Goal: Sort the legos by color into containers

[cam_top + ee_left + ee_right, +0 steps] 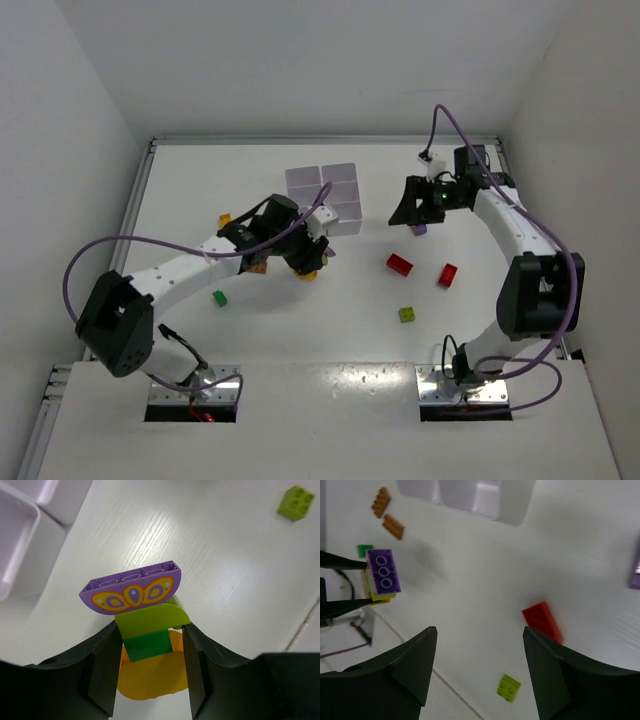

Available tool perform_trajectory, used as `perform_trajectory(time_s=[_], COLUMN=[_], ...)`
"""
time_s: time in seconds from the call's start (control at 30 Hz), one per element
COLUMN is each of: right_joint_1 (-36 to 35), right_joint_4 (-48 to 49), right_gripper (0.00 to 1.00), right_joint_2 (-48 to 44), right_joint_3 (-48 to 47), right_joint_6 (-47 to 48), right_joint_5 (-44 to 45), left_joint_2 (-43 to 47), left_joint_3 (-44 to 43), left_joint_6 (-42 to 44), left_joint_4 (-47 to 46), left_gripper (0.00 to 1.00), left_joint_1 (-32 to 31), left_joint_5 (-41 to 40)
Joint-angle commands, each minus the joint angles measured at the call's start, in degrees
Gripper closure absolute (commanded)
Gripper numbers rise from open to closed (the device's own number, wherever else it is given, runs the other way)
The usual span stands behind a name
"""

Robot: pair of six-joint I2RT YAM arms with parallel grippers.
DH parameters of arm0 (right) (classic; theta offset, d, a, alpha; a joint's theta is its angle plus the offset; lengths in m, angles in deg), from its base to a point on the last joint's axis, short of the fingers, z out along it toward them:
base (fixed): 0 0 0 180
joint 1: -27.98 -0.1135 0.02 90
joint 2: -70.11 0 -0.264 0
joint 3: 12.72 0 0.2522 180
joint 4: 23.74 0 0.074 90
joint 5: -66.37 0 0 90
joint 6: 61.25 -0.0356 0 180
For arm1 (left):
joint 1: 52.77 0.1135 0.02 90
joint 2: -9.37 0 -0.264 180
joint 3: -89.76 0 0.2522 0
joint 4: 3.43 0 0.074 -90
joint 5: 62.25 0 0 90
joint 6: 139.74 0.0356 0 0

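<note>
L arm: left fingers (102,665) are closed tight on a multicolour clump (145,625), w/ no gap betw. pads and brick. The clump is a purple curved brick w/ a yellow-orange petal print on top, then lime, then green, w/ a yellow rounded piece at the bottom. The pads press on the green and lime layers from both sides. In the top view the clump (308,265) sits just off the tray's (325,195) near edge, toward its left corner. Can't tell if its base touches the tabletop (350,330).

R arm: right fingers (415,660) are spread wide and hold nothing, w/ tabletop and the loose lime brick showing betw. them. They hang to the right of the tray, apart from it.

Loose bricks, all placed rel. to the tray:
- purple brick (420,229): right of the tray, just beside the right fingers.
- 2 red bricks (400,263) and (447,275): right of the tray and nearer the arm bases, close together but not touching.
- lime brick (407,314): same side, further toward the bases than the reds.
- green brick (219,297): left of the tray and toward the bases, well apart.
- orange brick (224,220): left of the tray, near the L arm.
- 2nd orange brick (393,526): close by the first in the R wrist view.
</note>
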Motion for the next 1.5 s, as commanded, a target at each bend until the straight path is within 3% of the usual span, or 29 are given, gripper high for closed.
perform_trajectory(time_s=[0.0, 0.1, 0.23, 0.67, 0.97, 1.1, 1.27, 1.4, 1.47], right_joint_1=[-1.41, -2.21, -6.34, -17.06, -17.59, -18.12, -18.12, -18.12, -18.65], right_joint_4=[0.96, 5.34, 10.99, 10.37, 10.37, 10.37, 9.85, 9.85, 9.85], right_gripper=[0.30, 0.30, 0.32, 0.31, 0.30, 0.44, 0.40, 0.56, 0.71], right_joint_2=[3.16, 5.19, 7.91, 12.31, 14.50, 15.04, 15.56, 16.09, 16.09], right_joint_3=[-0.94, 0.37, -0.58, -4.98, -4.98, -5.50, -4.89, -5.51, -5.51], right_joint_6=[-3.31, -9.27, -13.89, -13.27, -12.75, -12.75, -12.13, -11.60, -11.60], right_joint_5=[-20.32, -29.56, -33.55, -34.26, -31.98, -31.97, -30.39, -30.91, -30.92], left_joint_2=[4.22, 4.93, 5.55, 5.55, 6.08, 6.08, 6.08, 6.60, 6.60], left_joint_3=[1.37, 1.38, 0.77, -0.99, -3.37, -3.98, -5.21, -5.21, -5.21], left_joint_6=[6.24, 6.24, 5.01, 2.90, 1.32, 0.79, 0.79, 0.79, 0.27], left_joint_4=[-4.96, -5.67, -6.29, -8.66, -9.72, -9.72, -10.24, -10.77, -10.77], left_gripper=[1.00, 1.00, 1.00, 1.00, 1.00, 1.00, 1.00, 1.00, 1.00], left_joint_1=[-0.73, -1.79, -3.20, -3.73, -4.26, -4.26, -4.26, -4.26, -4.26], left_joint_5=[3.41, 1.82, 1.12, 0.58, 0.58, -0.11, -1.53, -1.00, -1.00])
